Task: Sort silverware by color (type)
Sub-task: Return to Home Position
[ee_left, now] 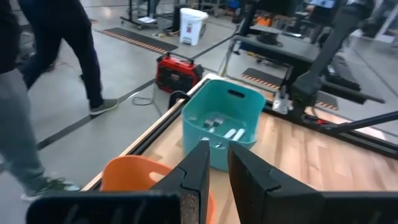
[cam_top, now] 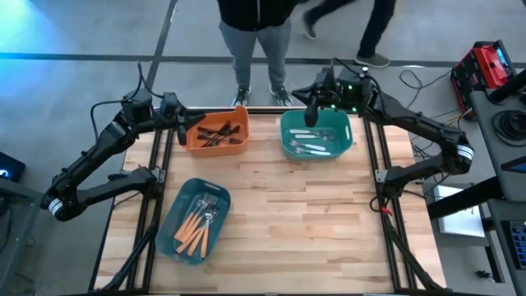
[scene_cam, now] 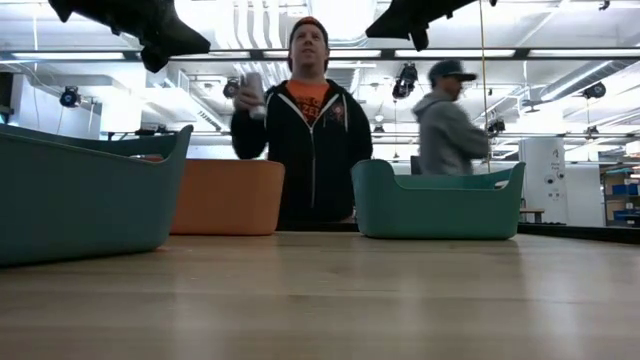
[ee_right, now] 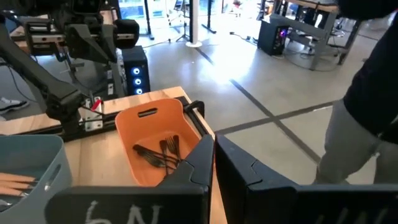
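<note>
Silverware lies sorted in three smooth plastic bins on the slatted wooden worktop: black forks (cam_top: 215, 134) in the orange bin (cam_top: 240, 146), white-handled pieces (cam_top: 311, 146) in the teal tub (cam_top: 285, 140), orange-handled ones (cam_top: 196, 226) in the blue-green tray (cam_top: 171, 226). The left end effector (cam_top: 179, 123), fingers nearly pressed together and empty, hovers beside the orange bin. The right end effector (cam_top: 312, 115), likewise narrowed and empty, hangs over the teal tub's far rim.

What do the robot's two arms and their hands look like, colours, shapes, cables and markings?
Both are slim black jointed arms with rounded joint housings and black cables along them. The right arm has a white band near its elbow and green lights by the wrist. The left hand and right hand each have two flat, dark wedge-shaped fingers.
</note>
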You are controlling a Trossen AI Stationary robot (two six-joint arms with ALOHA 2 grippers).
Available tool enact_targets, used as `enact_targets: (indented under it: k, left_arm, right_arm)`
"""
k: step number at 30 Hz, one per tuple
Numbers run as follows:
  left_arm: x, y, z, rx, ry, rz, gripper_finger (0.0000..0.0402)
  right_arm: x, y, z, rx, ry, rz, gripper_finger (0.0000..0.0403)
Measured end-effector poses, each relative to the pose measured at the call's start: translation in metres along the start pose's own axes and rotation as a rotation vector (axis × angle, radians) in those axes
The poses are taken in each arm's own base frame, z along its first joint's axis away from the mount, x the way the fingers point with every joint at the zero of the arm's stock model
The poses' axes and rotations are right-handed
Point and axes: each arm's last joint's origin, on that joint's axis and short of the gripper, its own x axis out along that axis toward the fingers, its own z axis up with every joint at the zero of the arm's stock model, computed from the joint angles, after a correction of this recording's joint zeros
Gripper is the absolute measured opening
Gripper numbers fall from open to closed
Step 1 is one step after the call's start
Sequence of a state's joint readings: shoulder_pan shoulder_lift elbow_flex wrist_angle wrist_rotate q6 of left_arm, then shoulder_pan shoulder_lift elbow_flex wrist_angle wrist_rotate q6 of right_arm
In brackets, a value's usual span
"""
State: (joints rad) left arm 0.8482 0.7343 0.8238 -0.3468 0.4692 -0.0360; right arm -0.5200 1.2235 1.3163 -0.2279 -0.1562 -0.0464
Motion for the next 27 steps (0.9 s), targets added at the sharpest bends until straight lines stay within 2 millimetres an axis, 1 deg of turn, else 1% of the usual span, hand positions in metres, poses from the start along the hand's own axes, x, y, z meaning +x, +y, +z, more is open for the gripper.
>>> enact_targets:
  k: [5,9,11,13,15,18,20,22,27]
  left_arm:
    - [0.002,0.000,0.000,-0.005,0.005,-0.028,0.0041]
    - [0.009,0.004,-0.004,-0.028,0.047,-0.024,0.0041]
    - [0.014,0.009,-0.006,-0.046,0.071,0.050,0.0040]
    - [0.022,0.017,-0.012,-0.077,0.126,0.179,0.0038]
    - [0.033,0.024,-0.020,-0.106,0.206,0.222,0.0038]
    - [0.050,0.033,-0.034,-0.146,0.327,0.222,0.0038]
    - [0.061,0.039,-0.047,-0.183,0.434,0.237,0.0038]
    - [0.068,0.044,-0.057,-0.201,0.515,0.245,0.0038]
    - [0.079,0.050,-0.068,-0.185,0.594,0.250,0.0038]
  right_arm:
    - [-0.002,0.000,0.000,0.020,-0.005,0.000,0.0009]
    - [-0.001,0.000,-0.001,0.032,0.001,0.001,0.0009]
    - [-0.001,0.000,-0.001,0.047,0.000,0.001,0.0009]
    - [-0.001,0.000,-0.001,0.054,0.000,0.001,0.0009]
    - [-0.001,0.000,-0.001,0.055,0.000,0.001,0.0009]
    - [-0.001,0.000,-0.001,0.061,0.000,0.001,0.0009]
    - [-0.001,0.000,-0.001,0.065,0.001,0.000,0.0009]
    - [-0.001,0.000,-0.001,0.065,0.001,0.000,0.0009]
    - [-0.001,0.000,-0.002,0.064,0.007,0.000,0.0009]
